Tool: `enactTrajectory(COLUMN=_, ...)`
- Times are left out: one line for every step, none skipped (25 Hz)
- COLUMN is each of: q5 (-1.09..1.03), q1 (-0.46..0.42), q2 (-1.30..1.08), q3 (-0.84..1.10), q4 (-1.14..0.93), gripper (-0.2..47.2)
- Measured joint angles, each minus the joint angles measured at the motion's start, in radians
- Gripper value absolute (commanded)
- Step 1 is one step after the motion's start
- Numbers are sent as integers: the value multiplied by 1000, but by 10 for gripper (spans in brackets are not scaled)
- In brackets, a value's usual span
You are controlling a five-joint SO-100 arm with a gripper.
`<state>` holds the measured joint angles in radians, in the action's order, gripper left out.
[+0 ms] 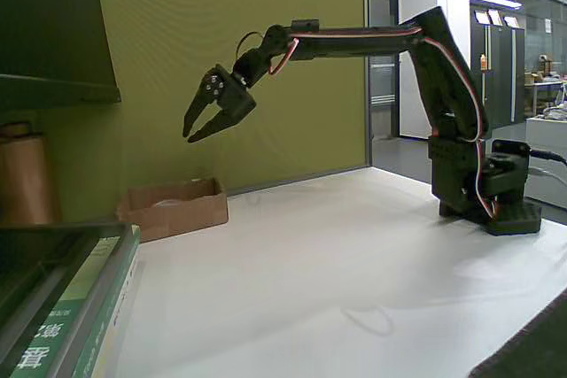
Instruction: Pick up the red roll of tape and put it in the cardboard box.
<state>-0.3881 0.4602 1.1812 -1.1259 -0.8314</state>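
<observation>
The cardboard box (174,207) is a low brown box standing on the white table at the left, against the green wall. My black gripper (191,137) hangs in the air above and slightly right of the box, pointing down-left, with its fingers apart and nothing between them. The red roll of tape is not visible in this view; the box's inside is hidden by its front wall.
A tall brown cylinder (24,180) stands at the far left behind a stack of books (66,307). The arm's base (496,196) sits at the table's right. A dark shelf (53,33) overhangs the upper left. The white table (337,281) fills the foreground.
</observation>
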Motion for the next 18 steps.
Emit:
enactTrajectory(q5=-3, q1=-9, q2=41, q3=-41, q4=-3, gripper=1)
enactTrajectory(q5=-18, q1=-18, q2=86, q3=-83, q4=-15, gripper=1)
enactTrajectory(q5=-21, q1=-23, q2=130, q3=-124, q4=-17, gripper=1)
enactTrajectory(q5=-17, q1=-28, q2=175, q3=-166, q4=-20, gripper=1)
enactTrajectory(q5=-15, q1=-31, q2=215, q3=-204, q4=-20, gripper=1)
enactTrajectory(q5=-15, q1=-34, q2=252, q3=-241, q4=-23, gripper=1)
enactTrajectory(q5=-15, q1=-35, q2=298, q3=-282, q4=-32, gripper=1)
enactTrajectory(q5=-15, q1=-38, q2=341, q3=-328, q4=-34, gripper=1)
enactTrajectory(q5=-8, q1=-43, q2=387, q3=-376, q4=-37, gripper=1)
enactTrajectory(q5=-3, q1=-49, q2=430, q3=-417, q4=-49, gripper=1)
enactTrajectory(q5=-3, q1=-61, q2=477, q3=-466, q4=-51, gripper=1)
enactTrajectory(q5=-3, q1=-72, q2=523, q3=-517, q4=-48, gripper=1)
enactTrajectory(q5=-8, q1=-81, q2=569, q3=-569, q4=-44, gripper=1)
enactTrajectory(q5=-3, q1=-87, q2=620, q3=-618, q4=-37, gripper=1)
enactTrajectory(q5=9, q1=-98, q2=673, q3=-673, q4=-37, gripper=1)
enactTrajectory(q5=23, q1=-110, q2=729, q3=-723, q4=-37, gripper=1)
enactTrajectory(q5=38, q1=-126, q2=773, q3=-759, q4=-38, gripper=1)
enactTrajectory(q5=55, q1=-141, q2=819, q3=-798, q4=-40, gripper=1)
